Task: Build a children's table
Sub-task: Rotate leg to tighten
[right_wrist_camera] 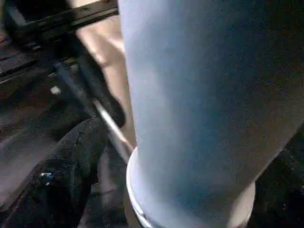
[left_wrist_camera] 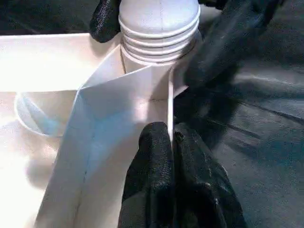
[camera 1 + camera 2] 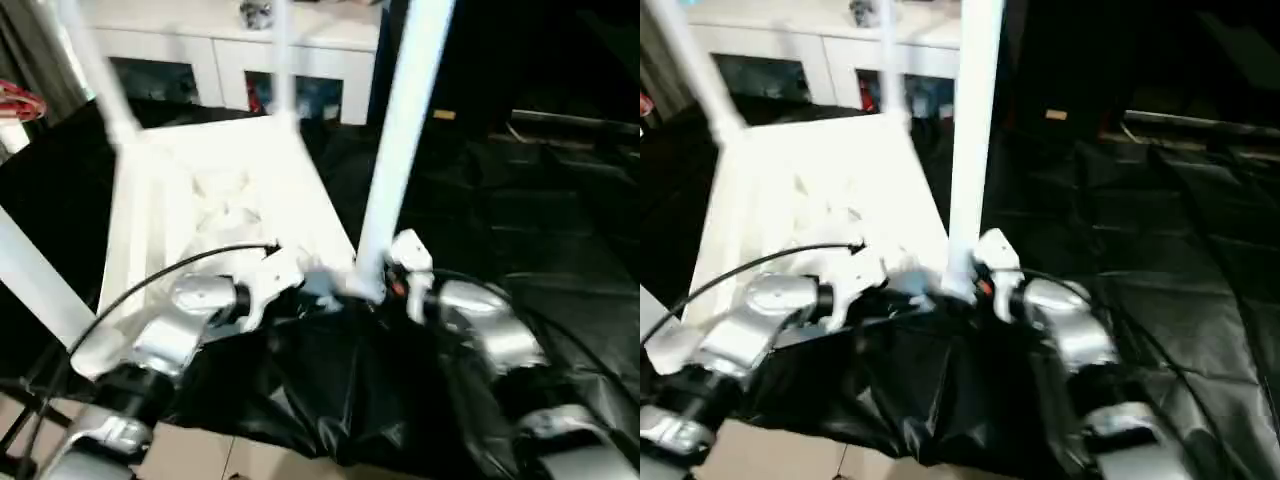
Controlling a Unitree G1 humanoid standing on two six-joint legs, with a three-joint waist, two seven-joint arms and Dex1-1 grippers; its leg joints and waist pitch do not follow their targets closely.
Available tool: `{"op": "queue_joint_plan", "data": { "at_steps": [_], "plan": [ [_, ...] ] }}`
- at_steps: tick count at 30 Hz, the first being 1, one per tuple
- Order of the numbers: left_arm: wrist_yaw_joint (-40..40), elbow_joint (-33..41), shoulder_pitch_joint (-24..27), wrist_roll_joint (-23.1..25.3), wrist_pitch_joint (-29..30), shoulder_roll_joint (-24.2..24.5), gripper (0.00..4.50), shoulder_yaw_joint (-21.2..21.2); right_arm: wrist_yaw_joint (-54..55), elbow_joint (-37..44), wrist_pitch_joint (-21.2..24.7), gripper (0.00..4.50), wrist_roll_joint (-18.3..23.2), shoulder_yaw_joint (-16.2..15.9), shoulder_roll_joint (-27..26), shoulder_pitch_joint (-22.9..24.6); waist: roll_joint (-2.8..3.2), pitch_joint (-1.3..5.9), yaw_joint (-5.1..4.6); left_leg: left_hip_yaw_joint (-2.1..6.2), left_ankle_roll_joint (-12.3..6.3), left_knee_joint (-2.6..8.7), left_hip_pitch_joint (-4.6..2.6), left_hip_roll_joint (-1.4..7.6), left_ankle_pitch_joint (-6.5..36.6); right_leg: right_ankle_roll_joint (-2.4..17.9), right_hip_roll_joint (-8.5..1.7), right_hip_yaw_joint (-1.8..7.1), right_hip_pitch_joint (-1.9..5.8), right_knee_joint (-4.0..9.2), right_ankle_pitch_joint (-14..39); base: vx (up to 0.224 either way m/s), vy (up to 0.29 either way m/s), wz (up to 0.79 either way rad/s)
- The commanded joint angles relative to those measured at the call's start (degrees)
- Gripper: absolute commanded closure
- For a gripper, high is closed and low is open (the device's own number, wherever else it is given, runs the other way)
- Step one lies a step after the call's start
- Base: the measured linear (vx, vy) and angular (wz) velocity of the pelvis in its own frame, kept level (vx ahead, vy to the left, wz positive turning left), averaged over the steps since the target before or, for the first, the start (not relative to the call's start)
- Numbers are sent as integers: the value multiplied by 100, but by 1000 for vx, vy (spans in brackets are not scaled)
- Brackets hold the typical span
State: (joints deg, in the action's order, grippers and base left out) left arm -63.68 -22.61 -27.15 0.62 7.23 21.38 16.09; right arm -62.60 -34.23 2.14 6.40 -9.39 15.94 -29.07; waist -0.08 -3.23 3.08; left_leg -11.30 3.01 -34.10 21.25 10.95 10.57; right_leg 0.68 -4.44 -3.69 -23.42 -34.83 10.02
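Tabletop [image 3: 215,200] upside down on black sheet [image 3: 520,250], leg [image 3: 400,140] upright in near corner socket. Left gripper [image 2: 172,142] clenched on rim; right gripper [image 3: 402,262] released around leg. Light, stiff, slippery plastic; best gripped low.

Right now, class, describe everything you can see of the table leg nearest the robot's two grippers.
The leg is a long, smooth white plastic tube standing almost upright, leaning slightly. Its ribbed, threaded foot sits in the near corner socket of the upturned white tabletop. The right gripper straddles its base; the left gripper is shut on the tabletop's rim beside that socket.
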Motion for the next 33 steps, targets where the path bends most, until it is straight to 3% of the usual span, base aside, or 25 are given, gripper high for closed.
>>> {"op": "queue_joint_plan", "data": {
  "at_steps": [1, 13, 19, 22, 25, 28, 33],
  "plan": [
    [-300, 277, -5, -226, -114, 13, 450, 84, -487, 234, 48, 57, 118, -147, 121, 37, -31, 360, 2, 100, -270, 409, -79, 263, 1347, 1301, -382, 282, 264, 433, 1510, 0, 0, 0],
    [-863, 337, 38, -375, -28, 270, 450, 174, -1348, 597, 303, 151, 222, -409, 479, 171, -25, 372, 63, 101, -231, 405, -87, 269, 1265, 1320, -380, 279, 265, 415, 1451, 0, 0, 0],
    [-417, 232, 6, -308, -72, 80, 450, 20, -1066, 629, 317, 178, 198, -381, 304, 306, -31, 361, 54, 107, -185, 413, -97, 268, 1379, 1262, -386, 282, 251, 448, 1690, 0, 0, 0],
    [224, 71, -105, -213, 10, -214, 450, -138, -199, 429, 308, 181, 109, -204, -44, 315, -43, 344, 21, 124, -121, 432, -94, 261, 1457, 1202, -387, 278, 246, 471, 1878, 0, 0, 0],
    [759, 51, -161, -121, 149, -495, 450, -196, 1019, 52, 261, 181, -63, 55, -488, 205, -55, 332, -69, 153, 11, 436, -82, 231, 1587, 993, -409, 262, 244, 526, 2455, 0, 0, 0],
    [1462, -4, -231, 96, 346, -832, 450, -207, 2291, -354, 229, 181, -194, 287, -1003, 61, -64, 326, -136, 161, 22, 425, -109, 216, 1718, 866, -401, 254, 204, 577, 2799, 0, 0, 0],
    [2216, -8, -273, 294, 595, -1216, 450, -248, 3532, -739, 42, 181, -440, 371, -1530, -116, -35, 343, -162, 154, 10, 427, -100, 217, 1659, 856, -392, 266, 189, 571, 2588, 0, 0, 0]
  ]
}}
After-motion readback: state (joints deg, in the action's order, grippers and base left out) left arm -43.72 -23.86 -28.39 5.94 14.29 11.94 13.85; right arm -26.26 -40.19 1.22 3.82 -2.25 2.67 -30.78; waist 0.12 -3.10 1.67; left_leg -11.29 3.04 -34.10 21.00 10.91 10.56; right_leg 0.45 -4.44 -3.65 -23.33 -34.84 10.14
